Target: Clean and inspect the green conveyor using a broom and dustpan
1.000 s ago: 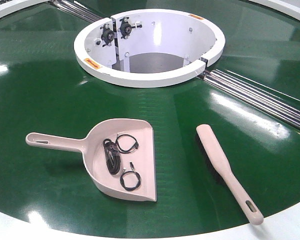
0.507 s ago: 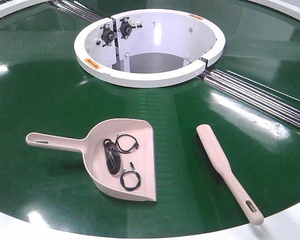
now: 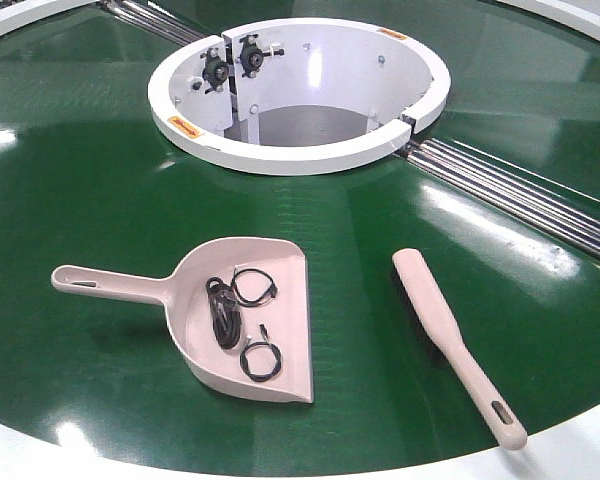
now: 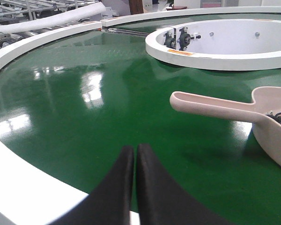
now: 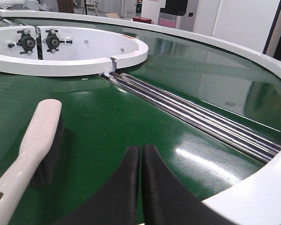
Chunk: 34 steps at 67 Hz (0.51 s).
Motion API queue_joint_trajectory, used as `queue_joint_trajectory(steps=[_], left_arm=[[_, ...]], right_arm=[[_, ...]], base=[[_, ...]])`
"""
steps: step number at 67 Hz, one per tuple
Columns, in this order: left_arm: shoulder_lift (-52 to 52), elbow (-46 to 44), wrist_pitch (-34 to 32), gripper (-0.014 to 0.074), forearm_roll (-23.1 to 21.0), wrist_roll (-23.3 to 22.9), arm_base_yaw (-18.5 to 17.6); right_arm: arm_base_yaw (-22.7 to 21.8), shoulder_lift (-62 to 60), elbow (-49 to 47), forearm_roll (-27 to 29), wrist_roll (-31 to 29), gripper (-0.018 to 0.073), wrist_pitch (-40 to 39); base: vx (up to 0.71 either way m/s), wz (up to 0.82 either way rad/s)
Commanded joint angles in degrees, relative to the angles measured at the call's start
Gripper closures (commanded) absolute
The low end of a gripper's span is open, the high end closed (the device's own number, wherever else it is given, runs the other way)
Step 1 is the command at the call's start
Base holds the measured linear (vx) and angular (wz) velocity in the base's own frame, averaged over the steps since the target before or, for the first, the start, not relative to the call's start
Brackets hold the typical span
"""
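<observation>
Above the near edge of the green conveyor (image 3: pixel 100 190): left gripper (image 4: pixel 135 152) and right gripper (image 5: pixel 141 153) both closed, empty, touching nothing. Dustpan (image 3: pixel 242 318) left, broom (image 3: pixel 458 345) right.

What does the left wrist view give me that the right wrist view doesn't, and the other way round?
Left wrist only: the dustpan, its long handle pointing toward the left gripper, with dark cable showing in the pan; that gripper is shut and empty. Right wrist only: the broom lying bristle-side down left of the shut, empty right gripper, plus the metal rails. Both show the green conveyor, its white outer rim and the white central ring with its bearing mounts.
</observation>
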Motion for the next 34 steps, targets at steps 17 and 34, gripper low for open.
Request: queue_joint_trajectory(steps=[17, 34], left_arm=[[-0.82, 1.04, -4.03, 0.0603, -0.55, -0.51, 0.07], [-0.82, 1.04, -4.03, 0.0603, -0.55, -0.51, 0.07]], right_arm=[[-0.28, -0.39, 1.0, 0.09, -0.1, 0.0563, -4.01], [-0.28, -0.39, 1.0, 0.09, -0.1, 0.0563, -4.01]], base=[[0.0, 0.0], [0.0, 0.0]])
